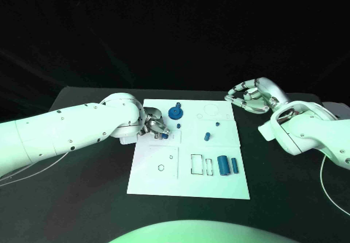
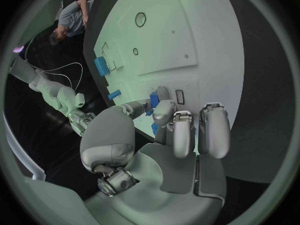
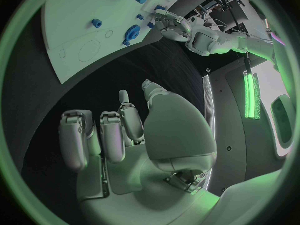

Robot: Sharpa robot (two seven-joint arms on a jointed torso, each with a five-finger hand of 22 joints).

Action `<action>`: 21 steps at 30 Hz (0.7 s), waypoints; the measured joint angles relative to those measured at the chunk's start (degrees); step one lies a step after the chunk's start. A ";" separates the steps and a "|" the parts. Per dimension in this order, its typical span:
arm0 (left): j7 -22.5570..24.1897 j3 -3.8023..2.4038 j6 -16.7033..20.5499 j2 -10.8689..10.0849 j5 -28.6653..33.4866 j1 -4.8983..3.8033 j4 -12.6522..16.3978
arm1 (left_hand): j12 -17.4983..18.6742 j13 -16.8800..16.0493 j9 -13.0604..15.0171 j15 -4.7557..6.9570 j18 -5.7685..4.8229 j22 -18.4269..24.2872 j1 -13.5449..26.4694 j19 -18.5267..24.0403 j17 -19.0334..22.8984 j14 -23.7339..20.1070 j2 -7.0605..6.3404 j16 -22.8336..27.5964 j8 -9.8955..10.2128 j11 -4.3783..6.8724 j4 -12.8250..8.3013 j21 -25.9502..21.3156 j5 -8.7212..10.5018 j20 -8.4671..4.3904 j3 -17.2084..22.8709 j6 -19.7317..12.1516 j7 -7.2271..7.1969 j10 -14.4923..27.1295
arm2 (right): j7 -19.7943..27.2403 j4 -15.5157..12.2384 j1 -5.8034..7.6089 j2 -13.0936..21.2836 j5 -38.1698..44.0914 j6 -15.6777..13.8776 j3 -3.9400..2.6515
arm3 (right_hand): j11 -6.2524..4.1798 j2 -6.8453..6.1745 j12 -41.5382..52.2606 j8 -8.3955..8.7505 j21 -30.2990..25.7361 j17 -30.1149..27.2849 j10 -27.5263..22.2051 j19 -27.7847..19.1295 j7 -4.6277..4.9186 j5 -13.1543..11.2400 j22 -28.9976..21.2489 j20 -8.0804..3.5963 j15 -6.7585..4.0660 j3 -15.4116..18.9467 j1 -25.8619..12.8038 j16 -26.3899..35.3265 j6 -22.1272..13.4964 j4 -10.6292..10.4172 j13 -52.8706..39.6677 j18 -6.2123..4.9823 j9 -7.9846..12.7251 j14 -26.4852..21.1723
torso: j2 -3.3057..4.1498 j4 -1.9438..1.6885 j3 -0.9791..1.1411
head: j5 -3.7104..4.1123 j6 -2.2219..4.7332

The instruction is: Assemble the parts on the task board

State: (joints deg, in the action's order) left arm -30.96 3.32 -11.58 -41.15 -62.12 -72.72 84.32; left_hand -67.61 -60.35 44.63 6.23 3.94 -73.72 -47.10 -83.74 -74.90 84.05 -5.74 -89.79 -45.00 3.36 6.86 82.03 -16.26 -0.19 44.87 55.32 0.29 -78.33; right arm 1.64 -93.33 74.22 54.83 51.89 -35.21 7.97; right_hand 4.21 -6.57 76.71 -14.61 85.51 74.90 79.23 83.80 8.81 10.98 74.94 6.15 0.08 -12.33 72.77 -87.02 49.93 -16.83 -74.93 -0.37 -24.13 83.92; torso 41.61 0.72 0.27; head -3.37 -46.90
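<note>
Nearest, 2 blue cylinders (image 1: 228, 165) lie flat on the task board (image 1: 157, 177), while the left hand (image 1: 155, 125) pinches a small blue part (image 1: 165, 135) at its far-left, seemingly to seat it; the right hand (image 1: 250, 97), fingers curled on nothing, stays clear.

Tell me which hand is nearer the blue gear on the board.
Left. The left hand sits over the task board just beside the blue gear; the right hand hovers off the board's far right corner.
</note>
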 measured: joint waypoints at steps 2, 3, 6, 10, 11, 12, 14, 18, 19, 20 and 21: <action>-0.02 0.01 0.06 -0.04 0.04 0.00 0.03 | 0.04 0.27 0.07 0.00 0.00 0.08 -0.03 0.00 0.00 0.00 -0.55 0.00 0.00 0.00 -0.16 0.00 0.00 0.00 -0.16 0.02 -0.02 0.00 | 0.00 0.00 0.00 0.00 0.00 0.00 0.00 | 0.00 0.00 0.00 0.00 0.00 0.03 0.00 0.00 0.00 0.00 0.00 0.00 0.00 0.00 0.00 0.00 0.00 0.00 0.00 0.00 0.00 0.00 | 0.00 0.00 0.00 | -0.03 0.00; -0.02 0.01 0.09 -0.06 0.06 0.01 0.05 | 0.04 0.31 0.09 0.00 0.00 0.10 -0.12 0.00 0.00 0.00 -0.64 0.00 0.00 0.00 -0.16 0.00 0.00 0.00 -0.16 0.00 -0.01 0.00 | 0.00 0.00 0.00 0.00 0.00 0.00 0.00 | 0.00 0.00 0.00 0.00 0.00 0.04 0.00 0.00 0.00 0.00 0.00 0.00 0.00 0.00 0.00 0.00 0.00 0.00 0.00 0.00 0.00 0.00 | 0.00 0.00 0.00 | -0.04 0.00; -0.03 0.02 0.20 -0.11 0.18 0.02 0.12 | 0.38 0.61 0.13 0.00 -0.01 0.32 0.06 0.00 0.00 0.00 -0.83 0.00 0.02 0.01 -0.30 0.00 0.00 0.00 -0.30 -0.57 0.11 0.02 | 0.00 0.01 0.00 0.00 0.00 0.00 0.00 | 0.00 0.00 0.00 0.00 0.00 0.05 0.00 0.00 0.00 0.00 0.00 0.00 0.00 0.00 0.00 0.00 0.00 0.00 0.00 0.00 0.00 0.00 | 0.00 0.00 0.00 | -0.05 0.02; -0.05 0.03 0.38 -0.20 0.43 0.03 0.19 | 0.66 0.92 0.13 0.00 0.00 0.53 -0.05 0.00 0.00 0.00 -1.32 0.00 0.30 0.02 -0.54 0.00 0.00 0.00 -0.54 -0.68 0.22 0.44 | 0.00 0.02 0.00 0.00 0.00 0.00 0.00 | 0.00 0.00 0.00 0.00 0.00 0.05 0.00 0.00 0.00 0.00 -0.01 0.00 0.00 0.00 0.00 0.00 0.00 0.00 0.01 0.00 0.00 0.00 | 0.01 -0.01 0.00 | 0.00 0.03; -0.06 0.03 0.42 -0.21 0.50 0.03 0.21 | 0.66 1.01 0.13 0.00 0.00 0.53 -0.18 0.00 0.00 0.00 -1.46 0.00 0.30 0.02 -0.54 0.00 0.00 0.00 -0.54 -0.77 0.31 0.44 | 0.00 0.02 -0.01 0.00 0.00 -0.01 0.00 | 0.00 0.00 0.00 0.00 0.00 0.05 0.00 0.00 0.04 0.00 -0.01 0.00 0.00 0.10 0.00 0.00 -0.23 0.10 0.01 0.00 0.03 0.00 | 0.01 -0.01 0.00 | 0.02 0.03; -0.06 0.03 0.45 -0.22 0.56 0.03 0.22 | 0.91 1.16 0.13 0.00 -0.01 0.58 -0.34 0.00 0.00 0.00 -1.62 0.00 0.30 -0.09 -0.70 0.00 0.00 0.00 -0.70 -0.87 0.21 0.56 | -0.01 0.03 -0.01 0.00 0.00 -0.01 0.00 | 0.00 0.00 0.00 0.00 0.00 0.05 0.00 0.00 -0.01 0.00 -0.01 0.00 0.00 0.17 0.00 0.00 -0.41 0.17 0.01 0.00 0.05 0.00 | 0.01 -0.01 0.00 | 0.03 0.03; -0.08 0.03 0.53 -0.25 0.71 0.04 0.23 | 1.04 1.34 0.19 0.00 -0.01 0.59 -0.32 0.00 0.00 0.00 -2.10 0.00 0.28 0.00 -0.86 0.00 0.00 0.00 -0.86 -1.20 0.16 0.83 | -0.01 0.03 -0.02 0.00 0.00 -0.01 0.00 | 0.00 0.00 0.00 0.00 0.00 0.04 0.00 0.00 -0.01 0.00 -0.01 0.00 0.00 0.17 0.00 0.00 -0.41 0.17 0.01 0.00 0.05 0.00 | 0.01 -0.03 0.00 | 0.04 0.01; -0.09 0.03 0.62 -0.28 0.92 0.04 0.24 | 1.04 1.44 0.30 0.00 0.00 0.66 -0.70 0.00 0.00 0.00 -2.59 0.00 0.28 0.01 -1.12 0.00 0.00 0.00 -1.12 -1.28 0.20 0.84 | -0.01 0.04 -0.03 -0.01 0.00 -0.01 0.00 | 0.00 0.00 0.00 0.00 0.00 0.04 0.00 0.00 -0.01 0.00 -0.01 0.00 0.00 0.17 0.00 0.00 -0.40 0.17 0.01 0.00 0.05 0.00 | 0.01 -0.04 -0.02 | 0.04 -0.01; -0.10 0.03 0.64 -0.29 0.96 0.04 0.24 | 1.04 1.44 0.30 0.00 -0.01 0.66 -0.86 0.00 0.00 0.00 -2.75 0.00 0.28 0.01 -1.25 0.00 -0.01 0.00 -1.25 -1.28 0.20 0.84 | -0.02 0.04 -0.04 -0.01 0.00 -0.01 0.00 | 0.00 0.00 0.00 0.00 0.00 0.04 0.00 0.00 -0.01 0.00 -0.01 0.00 0.00 0.17 0.00 0.00 -0.40 0.17 0.01 0.00 0.05 0.00 | 0.01 -0.04 -0.02 | 0.04 -0.02; -0.11 0.03 0.65 -0.29 0.99 0.04 0.25 | 1.04 1.44 0.30 0.00 0.00 0.66 -0.91 0.00 0.00 0.00 -2.80 0.00 0.28 0.01 -1.25 0.00 -0.01 0.00 -1.25 -1.28 0.20 0.84 | -0.02 0.05 -0.04 -0.01 0.00 -0.01 0.00 | 0.00 0.00 0.00 0.00 0.00 0.04 0.00 0.00 -0.01 0.00 -0.01 0.00 0.00 0.17 0.00 0.00 -0.41 0.17 0.01 -0.01 0.05 0.00 | 0.01 -0.04 -0.02 | 0.04 -0.02; -0.11 0.03 0.67 -0.30 1.03 0.05 0.25 | 1.04 1.44 0.30 0.00 -0.01 0.66 -0.92 0.00 0.00 0.00 -2.81 0.00 0.28 0.01 -1.25 0.00 -0.01 0.00 -1.25 -1.28 0.20 0.84 | -0.02 0.05 -0.04 -0.01 0.00 -0.01 0.00 | 0.00 0.00 0.00 0.00 0.00 0.04 0.00 0.00 -0.01 0.00 -0.01 0.00 0.00 0.17 0.00 0.00 -0.40 0.17 0.01 0.00 0.05 0.00 | 0.01 -0.04 -0.02 | 0.04 -0.02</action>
State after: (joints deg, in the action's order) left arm -31.07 3.36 -10.91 -41.45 -61.10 -72.68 84.57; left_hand -66.56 -58.91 44.93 6.23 3.93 -73.06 -48.01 -83.73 -74.90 84.05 -8.54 -89.79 -44.72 3.37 5.61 82.03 -16.27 -0.19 43.62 54.04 0.49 -77.49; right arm 1.62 -93.28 74.17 54.82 51.88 -35.22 7.97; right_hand 4.21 -6.57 76.71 -14.61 85.52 74.94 79.23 83.80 8.80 10.98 74.93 6.15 0.08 -12.16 72.77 -87.02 49.52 -16.66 -74.92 -0.37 -24.07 83.92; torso 41.62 0.68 0.25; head -3.33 -46.92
